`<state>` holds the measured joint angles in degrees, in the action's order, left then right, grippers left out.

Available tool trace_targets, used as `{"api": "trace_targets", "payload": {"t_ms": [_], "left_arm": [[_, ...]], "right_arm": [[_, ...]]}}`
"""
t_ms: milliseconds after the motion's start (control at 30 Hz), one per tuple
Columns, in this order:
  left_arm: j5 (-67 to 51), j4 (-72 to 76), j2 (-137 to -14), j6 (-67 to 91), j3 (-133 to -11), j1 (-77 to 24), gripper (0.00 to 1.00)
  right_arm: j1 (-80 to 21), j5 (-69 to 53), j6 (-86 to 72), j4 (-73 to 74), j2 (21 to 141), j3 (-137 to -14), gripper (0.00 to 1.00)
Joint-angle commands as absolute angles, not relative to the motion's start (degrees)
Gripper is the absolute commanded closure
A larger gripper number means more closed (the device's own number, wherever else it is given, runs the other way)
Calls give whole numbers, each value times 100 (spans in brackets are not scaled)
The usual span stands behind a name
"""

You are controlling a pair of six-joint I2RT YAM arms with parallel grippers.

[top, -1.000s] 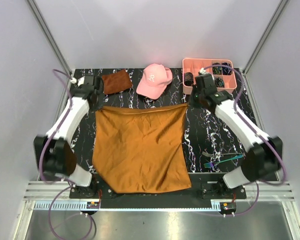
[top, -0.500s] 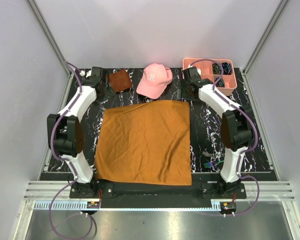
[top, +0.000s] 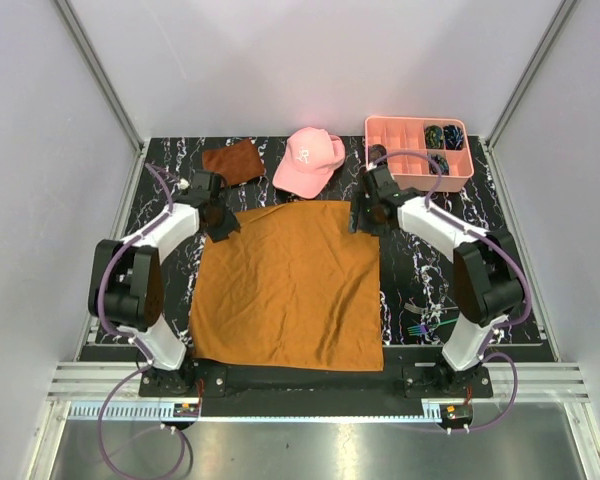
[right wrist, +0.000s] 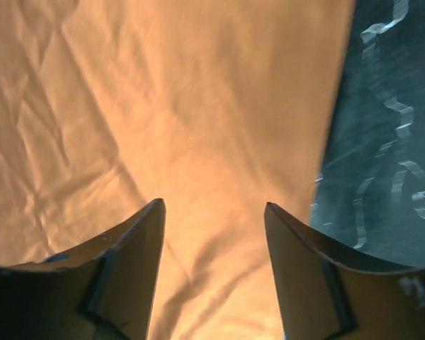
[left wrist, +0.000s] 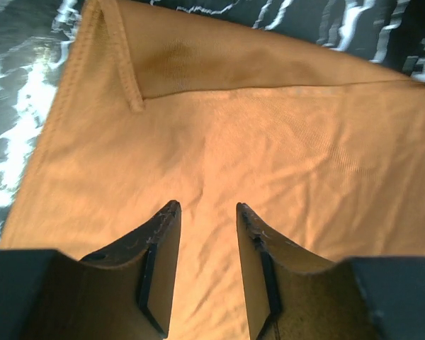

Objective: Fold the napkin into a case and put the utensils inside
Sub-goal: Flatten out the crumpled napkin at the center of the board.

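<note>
Cloth of the task: large square orange-brown soft napkin, spread open and nearly flat on the black white-veined table, between the two arms; not folded into a pouch.
Cloth surface: shallow creases across it; in the left wrist view a far corner is turned over onto itself, with the stitched hem showing.
Left arm: left gripper is at the napkin's far left corner, pointing down at the cloth.
Left fingers: the two dark fingers stand a moderate gap apart with only cloth showing between them; nothing is pinched.
Right arm: right gripper is at the napkin's far right corner, just inside the cloth's right edge, with bare table to its right.
Right fingers: its fingers stand wider apart than the left pair, and they grip nothing.
Cutlery: thin metal utensils with a purple-green sheen lie on the table just right of the napkin's near right part, close to the right arm's base, apart from the cloth.
Headwear: pink fabric baseball cap sits just beyond the napkin's far edge, near the middle.
Second cloth: small dark rust-brown cloth lies left of the cap, apart from the napkin.
Container: pink plastic compartment tray stands at the far right corner, with small dark items in its far compartments.
</note>
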<state>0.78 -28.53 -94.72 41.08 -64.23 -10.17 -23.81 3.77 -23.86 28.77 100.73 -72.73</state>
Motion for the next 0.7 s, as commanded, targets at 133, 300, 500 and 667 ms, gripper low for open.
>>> {"api": "trace_targets", "payload": {"t_ms": [133,300,500,667], "left_arm": [[-18,-2382,-10414,4236,-6960,-774,58],[-96,-2540,-11258,4175,-7907,-362,57],[-761,-2505,-11900,3955,-9479,0,53],[-291,-2971,-11368,3762,-10011,123,46]], "right_arm": [[-2505,-158,-2628,2224,10125,-6821,36],[-2514,-53,-2575,2145,10134,-6645,37],[-2514,-140,-2584,2109,10222,-6706,39],[-2584,-246,-2689,2136,10020,-6592,40]]}}
